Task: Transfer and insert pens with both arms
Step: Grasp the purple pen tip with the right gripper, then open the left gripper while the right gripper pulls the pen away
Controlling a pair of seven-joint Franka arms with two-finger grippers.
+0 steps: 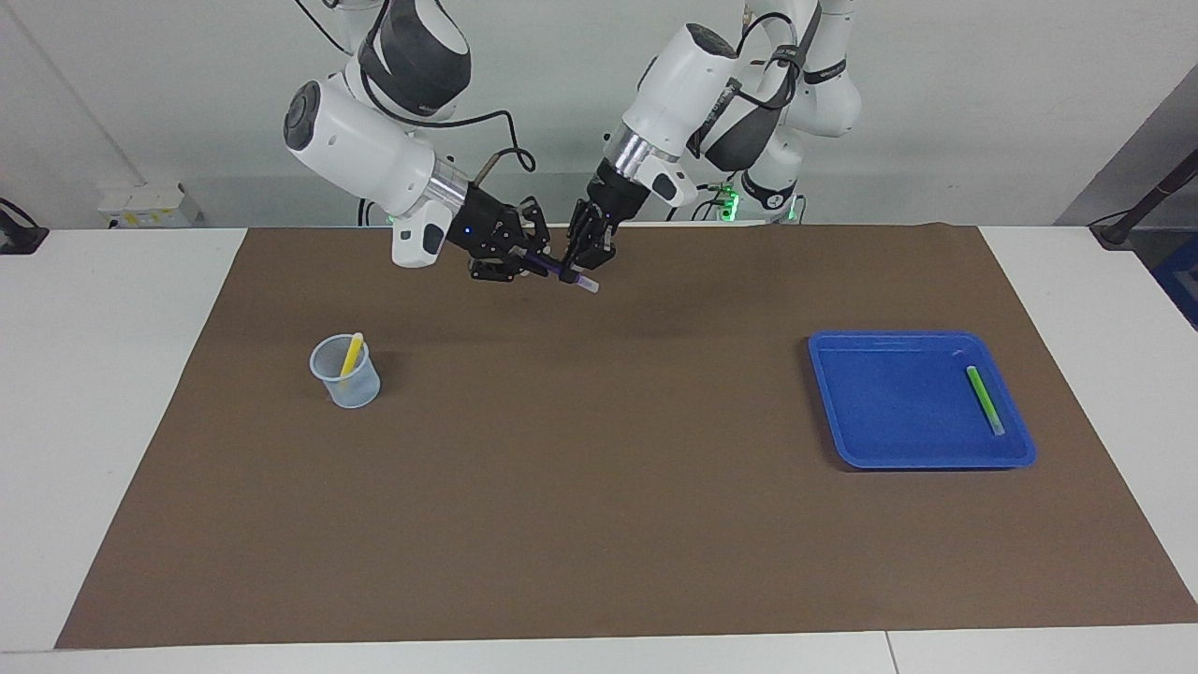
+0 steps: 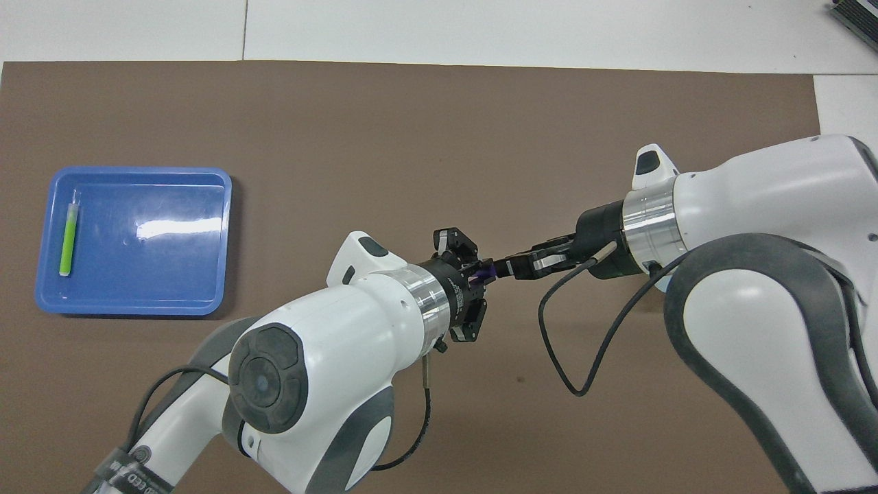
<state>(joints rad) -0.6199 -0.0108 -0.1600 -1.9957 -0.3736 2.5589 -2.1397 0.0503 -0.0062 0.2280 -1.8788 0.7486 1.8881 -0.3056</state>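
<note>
The purple pen (image 1: 568, 274) hangs in the air over the middle of the mat, its pale cap end pointing down toward the left arm's end. Both grippers meet on it. My left gripper (image 1: 578, 265) comes down onto it near the cap end and is shut on it. My right gripper (image 1: 541, 264) is shut on its dark end. In the overhead view a bit of the purple pen (image 2: 485, 273) shows between the left gripper (image 2: 480, 278) and the right gripper (image 2: 511, 266). The yellow pen (image 1: 351, 354) stands in a clear cup (image 1: 346, 386). The green pen (image 1: 985, 400) lies in a blue tray (image 1: 889, 393).
The brown mat (image 1: 599, 487) covers the table. The cup stands toward the right arm's end; in the overhead view it is hidden under the right arm. The blue tray (image 2: 137, 274), with the green pen (image 2: 67, 237) at its outer side, lies toward the left arm's end.
</note>
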